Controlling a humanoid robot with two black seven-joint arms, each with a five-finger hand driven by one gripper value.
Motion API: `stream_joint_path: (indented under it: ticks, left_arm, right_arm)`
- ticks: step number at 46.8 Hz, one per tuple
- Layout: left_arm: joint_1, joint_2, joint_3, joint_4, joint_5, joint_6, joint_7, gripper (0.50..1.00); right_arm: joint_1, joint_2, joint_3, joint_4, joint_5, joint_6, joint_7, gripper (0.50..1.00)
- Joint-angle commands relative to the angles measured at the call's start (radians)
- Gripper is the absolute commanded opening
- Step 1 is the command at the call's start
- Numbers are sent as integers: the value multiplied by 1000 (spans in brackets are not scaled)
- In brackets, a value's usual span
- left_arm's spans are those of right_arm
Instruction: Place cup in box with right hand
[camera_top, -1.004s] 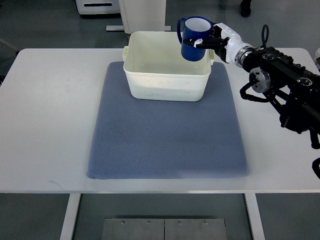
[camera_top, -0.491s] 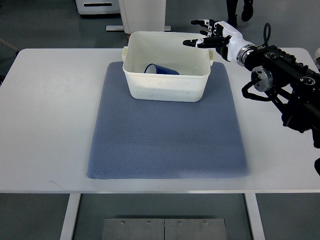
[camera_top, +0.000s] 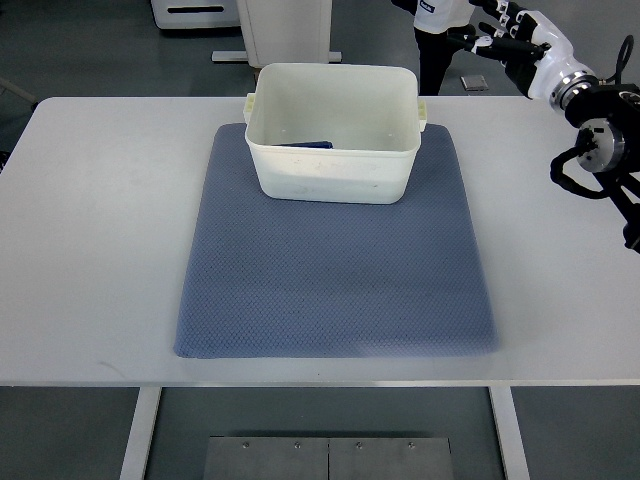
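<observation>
Blue cup (camera_top: 306, 145) lying inside white box (camera_top: 333, 175) on grey mat (camera_top: 330, 270), right hand (camera_top: 515, 30) empty, fingers spread.

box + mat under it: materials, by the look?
box: likely moulded plastic, cream-white, semi-gloss; one-piece walls, rounded corners, rolled rim with side tabs.
mat: probably woven fabric or textured rubber, blue-grey, matte; fine diamond grid pattern, lies flat, soft rounded corners. Look alone doesn't settle which.
</observation>
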Motion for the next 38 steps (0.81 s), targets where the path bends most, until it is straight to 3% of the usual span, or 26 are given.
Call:
stream_joint_path:
  ticks: [1,38]
  left_arm:
    - [0,0,0,0,0,0,0,1000]
    - [0,0,0,0,0,0,1,1000]
  right_arm:
    - [-25,-7,23,-1,26,0,6,998]
    - [-203,55,197,-3,91,7,4,1000]
